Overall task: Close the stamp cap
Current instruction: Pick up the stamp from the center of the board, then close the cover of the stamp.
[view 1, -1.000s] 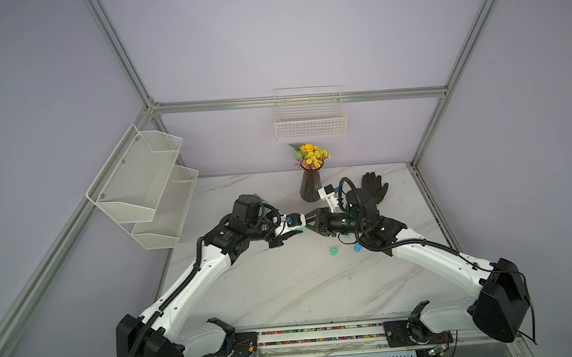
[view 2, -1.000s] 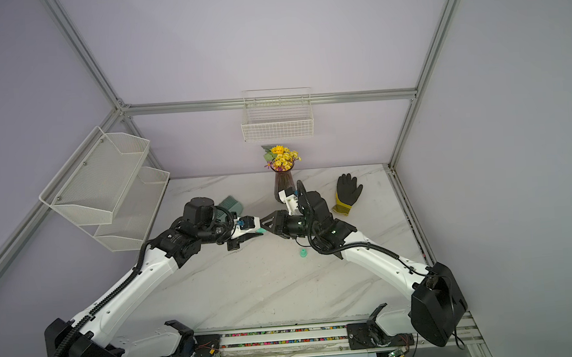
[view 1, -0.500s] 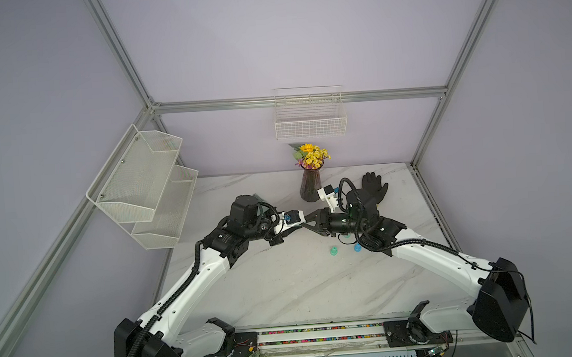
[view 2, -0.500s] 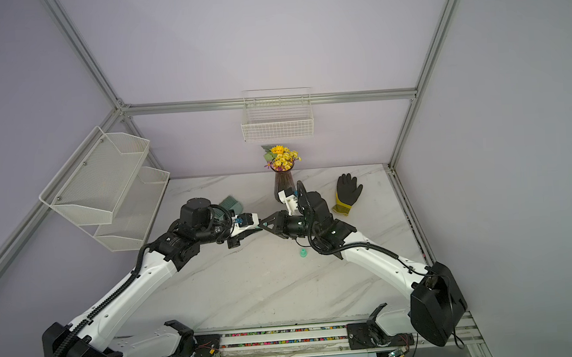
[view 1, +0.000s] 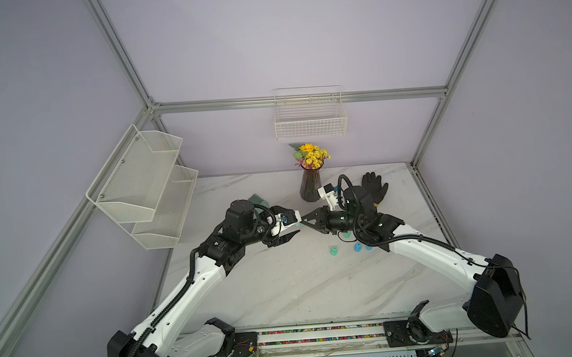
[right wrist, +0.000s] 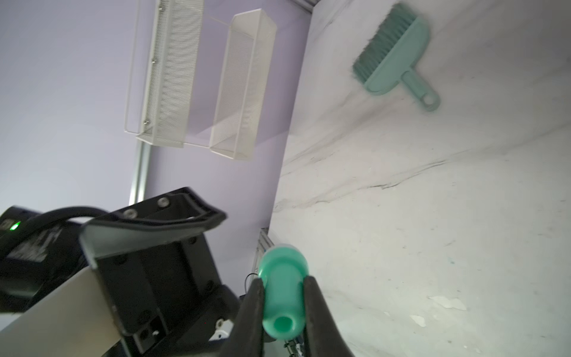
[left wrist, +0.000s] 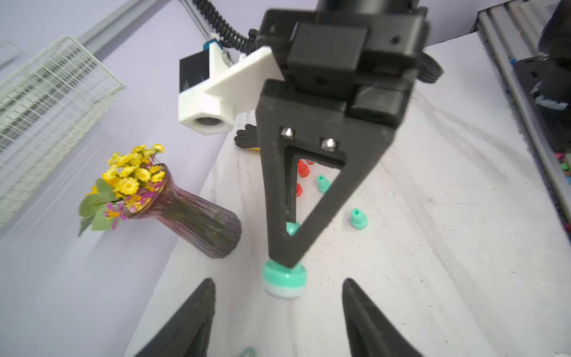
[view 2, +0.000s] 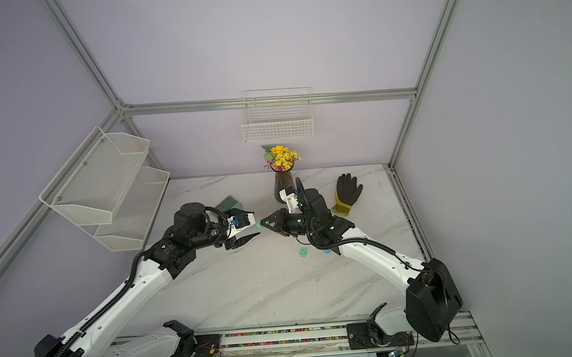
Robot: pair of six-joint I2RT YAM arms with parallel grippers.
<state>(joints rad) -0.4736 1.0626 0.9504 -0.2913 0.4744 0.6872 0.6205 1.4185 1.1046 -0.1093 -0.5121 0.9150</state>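
The marble surface [view 1: 284,288] carries a flower vase [view 1: 309,188] at its 12 o'clock edge. A black glove [view 1: 375,187] lies at the vase's 3 o'clock. Over the surface's far half the two claws face tip to tip. The left claw [view 1: 297,225] stands wide with nothing in it, at 9 o'clock of the right claw [view 1: 305,220]. The right claw pinches the teal stamp [right wrist: 282,296] by its body, clear of the surface, with a pale band at its free end. A teal piece [view 1: 333,250] and a blue piece [view 1: 357,247] lie on the surface at the right claw's 5 o'clock.
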